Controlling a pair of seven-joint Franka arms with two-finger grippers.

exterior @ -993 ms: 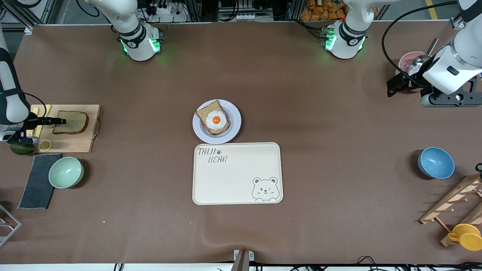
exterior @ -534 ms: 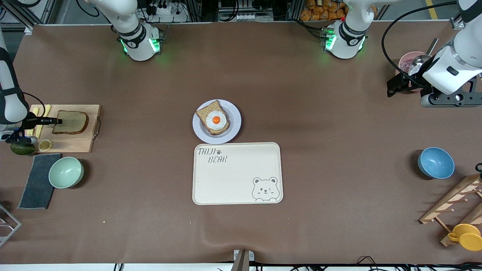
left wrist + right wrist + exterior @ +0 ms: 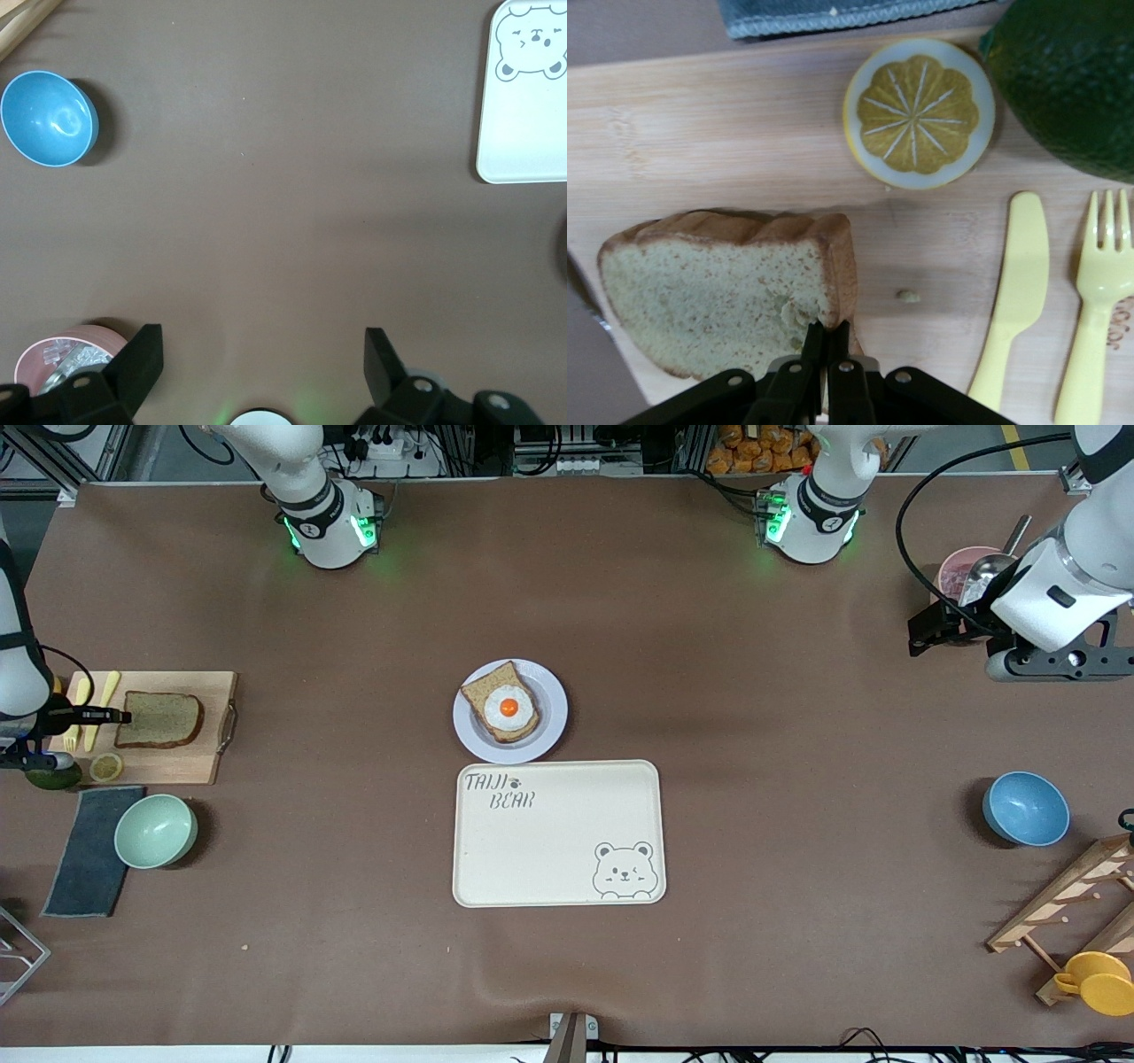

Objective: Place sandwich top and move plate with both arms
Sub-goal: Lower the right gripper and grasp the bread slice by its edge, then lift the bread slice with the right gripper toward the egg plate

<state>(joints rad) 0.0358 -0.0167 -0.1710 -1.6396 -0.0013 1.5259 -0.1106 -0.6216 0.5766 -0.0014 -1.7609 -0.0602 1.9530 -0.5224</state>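
Right gripper (image 3: 120, 716) pinches the sandwich top (image 3: 159, 719) by its edge on the cutting board (image 3: 177, 766), at nine o'clock from the plate (image 3: 551, 713); nothing placed yet, plate unmoved just above the tray (image 3: 558, 886); since a second ago the slice has slid slightly outward with the gripper; left gripper (image 3: 257, 363) waits spread over bare table.

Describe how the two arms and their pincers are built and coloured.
Both arms are glossy white with black joint bands, on round white bases lit green. The left arm has a black cable looping over it and a grey bracket under the wrist; its left pincer is black, with two blocky fingers. The right arm carries a thin black cable; its right pincer is black, with slim fingers.
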